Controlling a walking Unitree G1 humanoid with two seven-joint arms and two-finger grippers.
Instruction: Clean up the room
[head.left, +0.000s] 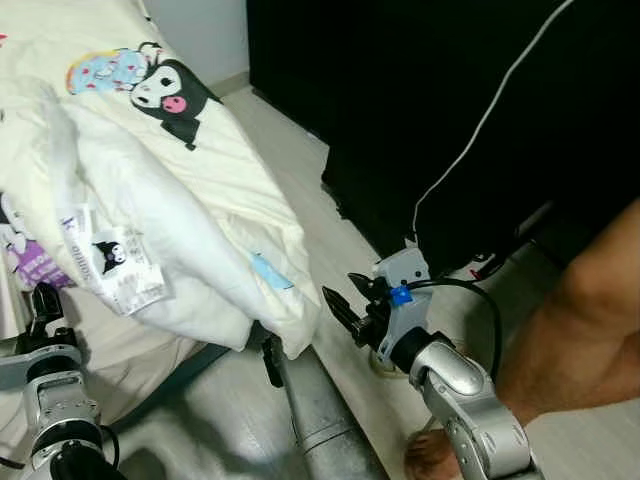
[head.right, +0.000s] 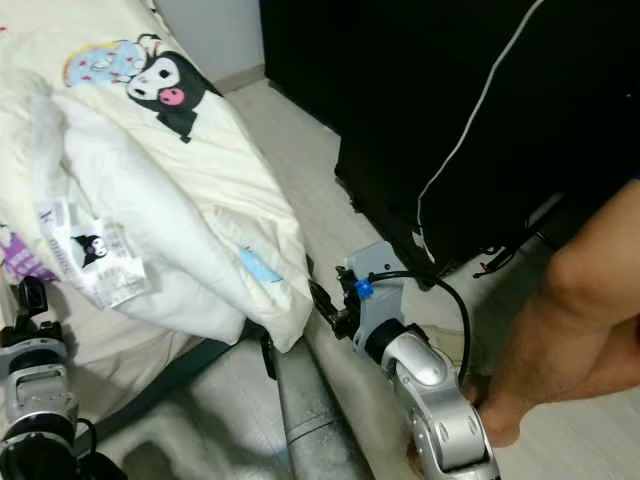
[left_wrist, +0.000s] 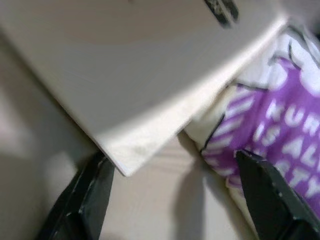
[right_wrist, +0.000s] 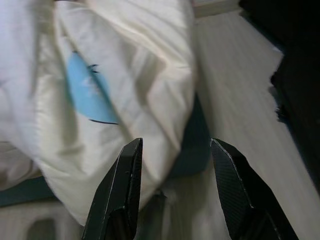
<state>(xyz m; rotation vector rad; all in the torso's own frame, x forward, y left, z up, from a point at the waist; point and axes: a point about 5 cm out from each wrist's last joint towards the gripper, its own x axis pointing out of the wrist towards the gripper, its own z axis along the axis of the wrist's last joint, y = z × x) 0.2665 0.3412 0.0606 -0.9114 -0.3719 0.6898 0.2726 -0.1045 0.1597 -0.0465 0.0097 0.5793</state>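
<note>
A cream duvet (head.left: 230, 170) with cartoon prints covers the bed, and a white quilt (head.left: 150, 215) with a printed label (head.left: 115, 262) lies bundled on it. One duvet corner (head.left: 290, 320) hangs over the bed's edge. My right gripper (head.left: 345, 295) is open just right of that corner, fingers pointing at it; in the right wrist view the corner (right_wrist: 125, 100) lies a little beyond the open gripper (right_wrist: 175, 145). My left gripper (head.left: 42, 300) is low at the bed's near left. It stands open (left_wrist: 175, 160) before the corner of a stiff, flat white board and purple-printed cloth (left_wrist: 280, 130).
A person stands close on the right, with a bare leg (head.left: 580, 340) and foot (head.left: 430, 455) beside my right arm. A grey cylinder (head.left: 315, 410) lies on the pale floor (head.left: 300, 150) under the duvet corner. A white cable (head.left: 480, 130) hangs down.
</note>
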